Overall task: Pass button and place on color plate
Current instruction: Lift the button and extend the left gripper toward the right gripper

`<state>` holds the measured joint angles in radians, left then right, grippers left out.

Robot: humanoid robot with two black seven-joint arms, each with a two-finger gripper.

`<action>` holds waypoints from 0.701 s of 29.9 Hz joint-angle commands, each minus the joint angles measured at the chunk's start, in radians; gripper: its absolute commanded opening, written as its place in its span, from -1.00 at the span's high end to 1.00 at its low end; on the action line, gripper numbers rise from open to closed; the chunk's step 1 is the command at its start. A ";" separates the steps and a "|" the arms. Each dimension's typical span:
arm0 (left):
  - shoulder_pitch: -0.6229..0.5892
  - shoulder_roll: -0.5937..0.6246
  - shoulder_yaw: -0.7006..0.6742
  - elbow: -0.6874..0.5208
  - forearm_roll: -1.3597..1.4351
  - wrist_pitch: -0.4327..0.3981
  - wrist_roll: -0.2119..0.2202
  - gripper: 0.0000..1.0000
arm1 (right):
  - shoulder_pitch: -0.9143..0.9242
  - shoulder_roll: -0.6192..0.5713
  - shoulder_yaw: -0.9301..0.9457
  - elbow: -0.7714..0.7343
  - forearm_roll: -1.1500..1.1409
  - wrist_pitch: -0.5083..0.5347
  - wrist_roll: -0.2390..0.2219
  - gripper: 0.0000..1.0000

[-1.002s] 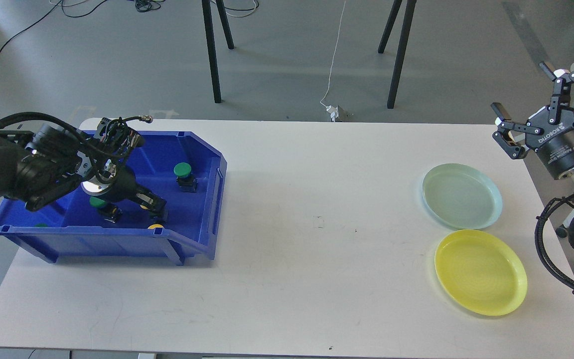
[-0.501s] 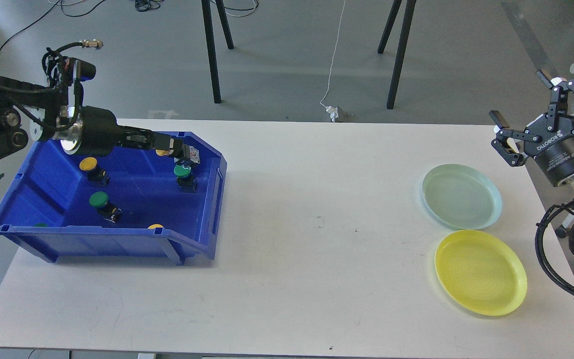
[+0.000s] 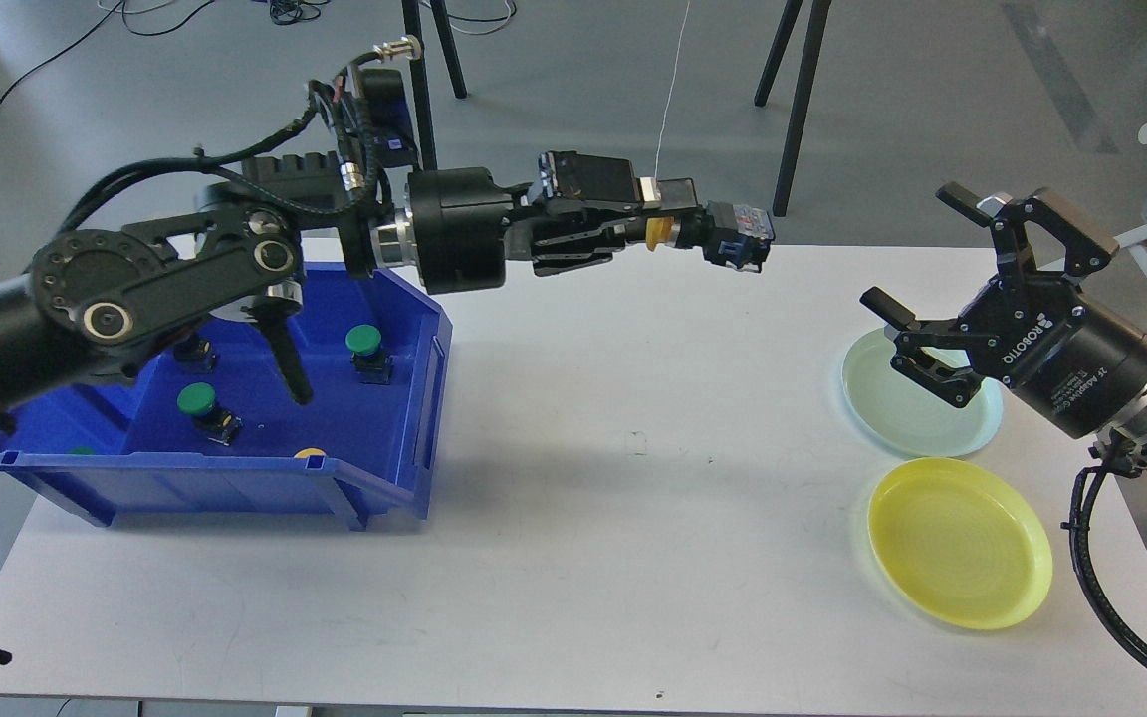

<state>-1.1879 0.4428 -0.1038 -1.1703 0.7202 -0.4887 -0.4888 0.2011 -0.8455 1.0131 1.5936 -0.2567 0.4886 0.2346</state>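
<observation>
My left gripper (image 3: 678,231) reaches out to the right, high above the table, shut on a button (image 3: 738,239) with a yellow cap and a black and blue body that sticks out past the fingertips. My right gripper (image 3: 912,244) is open and empty, facing left toward the button, a short gap away, above the pale green plate (image 3: 922,418). The yellow plate (image 3: 960,543) lies in front of the green one, at the table's right.
A blue bin (image 3: 434,398) stands at the left of the white table (image 3: 633,518). It holds two green buttons (image 3: 364,341) (image 3: 196,400) and a yellow one (image 3: 311,453) by its front wall. My left arm partly covers the bin. Stand legs are behind the table.
My left gripper has lifted the yellow button out of the bin and carried it far right. My right gripper has moved left toward it, over the green plate.
</observation>
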 commanded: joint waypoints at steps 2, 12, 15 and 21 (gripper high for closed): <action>0.051 -0.134 0.001 0.136 0.002 0.000 0.000 0.95 | 0.041 0.026 -0.056 0.006 -0.009 0.000 -0.020 -0.98; 0.054 -0.136 0.001 0.143 0.004 0.000 0.000 0.94 | 0.192 0.077 -0.240 -0.006 0.000 0.000 -0.041 -0.98; 0.054 -0.136 0.001 0.141 0.004 0.000 0.000 0.94 | 0.193 0.089 -0.240 -0.014 0.005 0.000 -0.041 -0.97; 0.056 -0.136 0.001 0.141 0.004 0.000 0.000 0.93 | 0.202 0.091 -0.238 -0.015 0.005 -0.002 -0.034 -0.88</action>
<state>-1.1330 0.3068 -0.1028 -1.0291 0.7240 -0.4886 -0.4888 0.4023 -0.7552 0.7718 1.5797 -0.2517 0.4886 0.1963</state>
